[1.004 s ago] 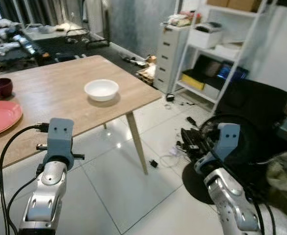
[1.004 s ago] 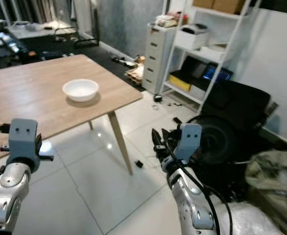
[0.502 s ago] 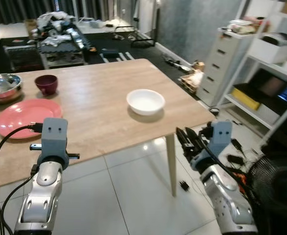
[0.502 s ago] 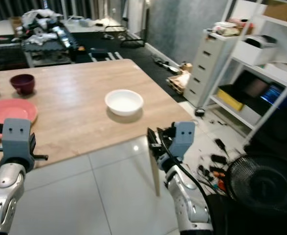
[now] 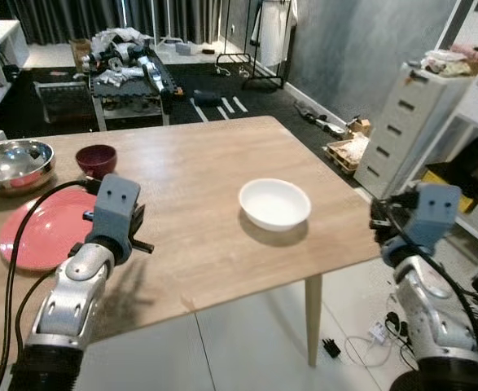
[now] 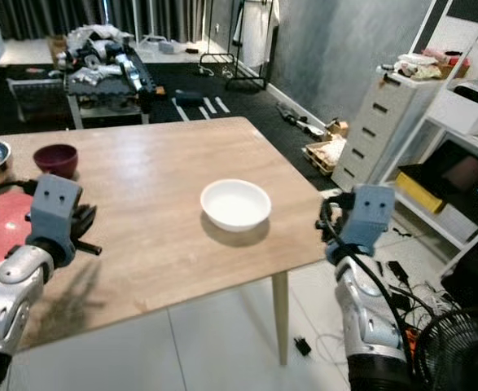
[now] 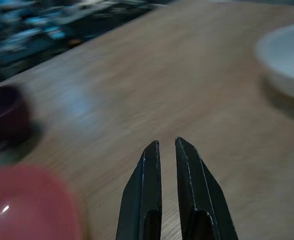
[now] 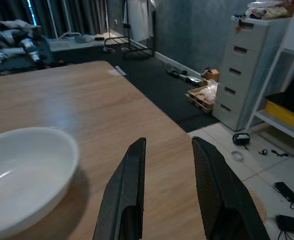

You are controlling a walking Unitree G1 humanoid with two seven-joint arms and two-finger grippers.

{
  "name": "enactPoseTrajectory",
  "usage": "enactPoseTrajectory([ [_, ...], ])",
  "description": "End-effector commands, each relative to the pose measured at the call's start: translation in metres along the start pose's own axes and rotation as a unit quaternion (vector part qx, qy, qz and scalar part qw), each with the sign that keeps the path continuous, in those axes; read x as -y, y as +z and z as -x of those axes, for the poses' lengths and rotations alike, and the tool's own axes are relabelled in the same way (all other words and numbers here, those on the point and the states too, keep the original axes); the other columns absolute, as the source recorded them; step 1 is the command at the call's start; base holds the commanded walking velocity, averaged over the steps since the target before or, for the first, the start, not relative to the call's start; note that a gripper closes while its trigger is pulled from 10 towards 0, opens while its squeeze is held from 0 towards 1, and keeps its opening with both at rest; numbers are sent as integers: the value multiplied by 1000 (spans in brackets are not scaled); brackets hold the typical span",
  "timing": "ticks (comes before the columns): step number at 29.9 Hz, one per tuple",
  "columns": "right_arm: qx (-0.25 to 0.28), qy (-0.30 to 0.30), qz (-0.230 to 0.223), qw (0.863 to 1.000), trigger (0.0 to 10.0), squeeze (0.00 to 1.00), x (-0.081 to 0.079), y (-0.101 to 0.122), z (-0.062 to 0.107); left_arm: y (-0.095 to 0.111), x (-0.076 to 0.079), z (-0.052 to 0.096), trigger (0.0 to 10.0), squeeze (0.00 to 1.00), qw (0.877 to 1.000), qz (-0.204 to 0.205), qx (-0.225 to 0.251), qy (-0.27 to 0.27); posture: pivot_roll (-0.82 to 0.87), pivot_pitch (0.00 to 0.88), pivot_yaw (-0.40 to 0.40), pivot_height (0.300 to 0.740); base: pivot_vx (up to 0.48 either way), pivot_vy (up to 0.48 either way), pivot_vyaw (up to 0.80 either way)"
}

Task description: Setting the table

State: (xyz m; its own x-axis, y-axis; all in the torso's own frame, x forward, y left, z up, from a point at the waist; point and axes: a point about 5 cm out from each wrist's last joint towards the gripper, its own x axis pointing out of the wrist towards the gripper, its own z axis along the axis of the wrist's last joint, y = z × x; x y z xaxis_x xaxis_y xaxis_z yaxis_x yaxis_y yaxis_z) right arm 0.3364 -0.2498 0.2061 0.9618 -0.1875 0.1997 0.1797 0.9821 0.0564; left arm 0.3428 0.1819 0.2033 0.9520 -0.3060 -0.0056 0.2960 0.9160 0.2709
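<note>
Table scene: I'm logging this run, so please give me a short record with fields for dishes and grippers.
table: wooden table
centre dish: white bowl, empty
robot's left side: pink plate, dark red cup, metal bowl
left gripper: above the table beside the plate, nearly closed, empty
right gripper: at the table's right edge near the bowl, open, empty

White bowl [image 6: 235, 204] on wooden table [image 6: 157, 236]; maroon cup [image 6: 55, 159] far left.
</note>
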Motion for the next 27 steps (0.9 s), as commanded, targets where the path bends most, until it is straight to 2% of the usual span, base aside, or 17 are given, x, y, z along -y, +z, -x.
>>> enactPoseTrajectory([
  [1, -16, -9, 2, 1000, 10000, 0, 11, -6, 4, 8, 9, 0, 10000, 0, 998, -12, 16, -61, 113, 37, 49, 740, 465, 0, 0],
  [2, -17, -7, 3, 1000, 10000, 0, 13, -6, 4, 9, 11, 1, 10000, 0, 996, -15, 18, -84, 111, 39, 50, 740, 461, 0, 0],
  [3, -17, -7, 3, 1000, 10000, 0, 13, -6, 4, 9, 11, 1, 10000, 0, 996, -15, 18, -84, 111, 39, 50, 740, 461, 0, 0],
  [7, -42, 0, 8, 999, 10000, 0, 18, -13, 5, 15, 19, 5, 10000, 0, 984, -23, 34, -171, 116, 42, 47, 740, 461, 0, 0],
  [9, -61, 25, 7, 998, 10000, 0, 14, -19, 4, 19, 22, 4, 10000, 0, 979, -20, 46, -199, 116, 43, 46, 740, 461, 0, 0],
  [16, -80, 68, -11, 994, 10000, 0, 2, -23, 4, 22, 29, -1, 10000, 0, 971, -4, 53, -233, 114, 42, 40, 740, 425, 0, 0],
  [20, -76, 98, -15, 992, 10000, 0, -11, -20, 1, 29, 39, -22, 10000, 0, 972, 15, 62, -227, 106, 42, 35, 740, 0, 0, 0],
  [23, -77, 101, -8, 992, 10000, 0, -12, -20, 1, 32, 46, -25, 10000, 0, 969, 9, 69, -236, 106, 43, 36, 740, 0, 0, 0],
  [27, -81, 103, 0, 991, 10000, 0, -11, -22, 3, 30, 49, -28, 10000, 0, 971, 4, 65, -232, 103, 45, 36, 740, 0, 0, 0],
])
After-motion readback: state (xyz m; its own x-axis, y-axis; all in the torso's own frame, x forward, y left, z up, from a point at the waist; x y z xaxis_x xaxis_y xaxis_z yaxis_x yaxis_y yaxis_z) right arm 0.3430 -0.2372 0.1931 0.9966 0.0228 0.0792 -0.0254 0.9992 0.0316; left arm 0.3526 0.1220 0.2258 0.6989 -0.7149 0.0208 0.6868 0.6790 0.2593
